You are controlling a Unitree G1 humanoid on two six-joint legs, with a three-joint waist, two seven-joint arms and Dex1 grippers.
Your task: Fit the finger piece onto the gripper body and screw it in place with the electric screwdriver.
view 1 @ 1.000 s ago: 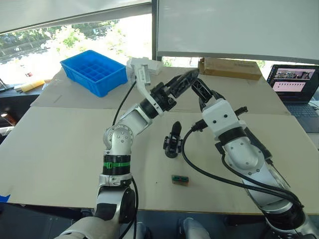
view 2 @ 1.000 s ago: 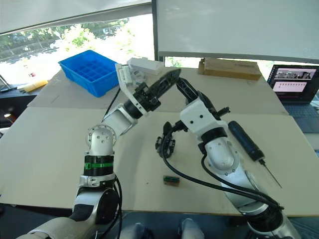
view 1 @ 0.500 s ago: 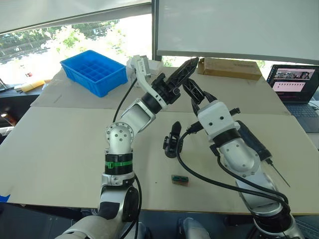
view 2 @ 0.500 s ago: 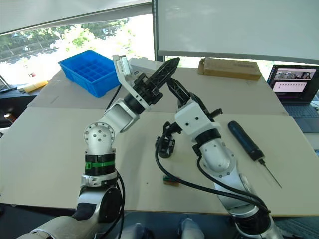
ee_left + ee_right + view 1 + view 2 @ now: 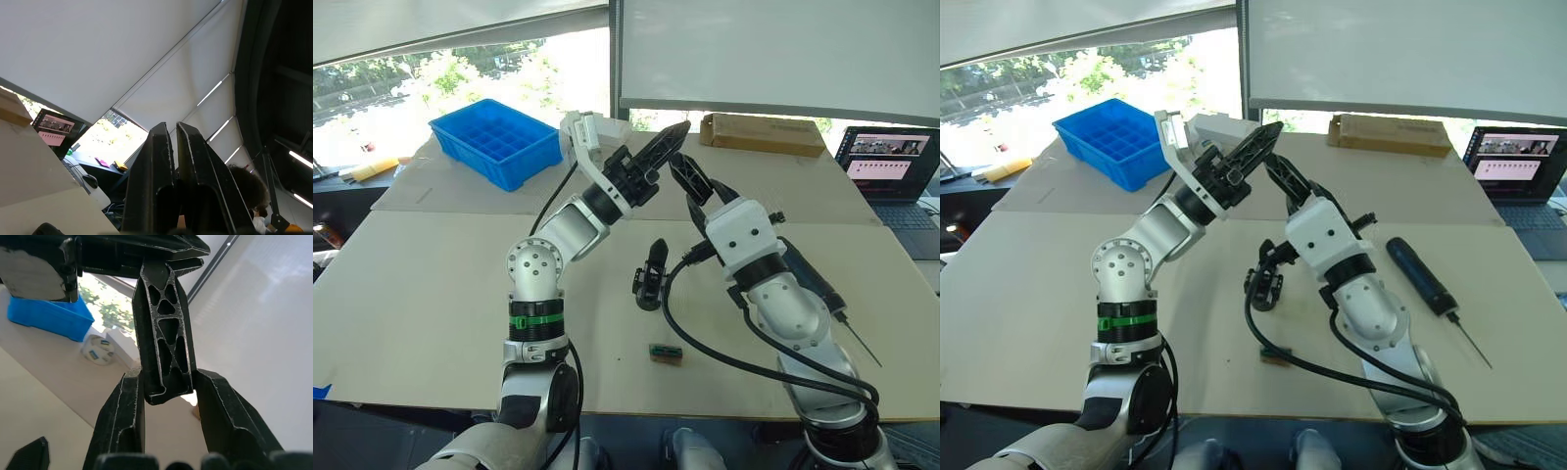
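A: From the head first. Where's the gripper body (image 5: 651, 277)?

B: Upright on the table (image 5: 431, 284), mid-board, pointed finger up. Bare table all around it, widest on its left side.

A: And above it?

B: Left gripper (image 5: 677, 131) and right gripper (image 5: 679, 164), meeting tip to tip in the air, up and behind the gripper body, well clear of it.

A: Anything crowding it?

B: Near it only a small flat item (image 5: 667, 353), lying toward the near table edge. Electric screwdriver (image 5: 1420, 274) flat on the table to the right of the gripper body, well apart, thin bit aimed at the near edge. Blue bin (image 5: 494, 137) far back and left of the gripper body, cardboard box (image 5: 762, 134) far back and right, both by the far edge.

A: Left wrist view next?

B: Jaws drawn close together, just a thin slit between, pointing up at a window blind.

A: Right wrist view?

B: Finger piece (image 5: 164, 342) there, latticed, tip clamped in the left jaws, wide base hanging between the right jaws. Right jaws spread apart on both sides of that base; one finger touching it, a sliver of light beside the other.
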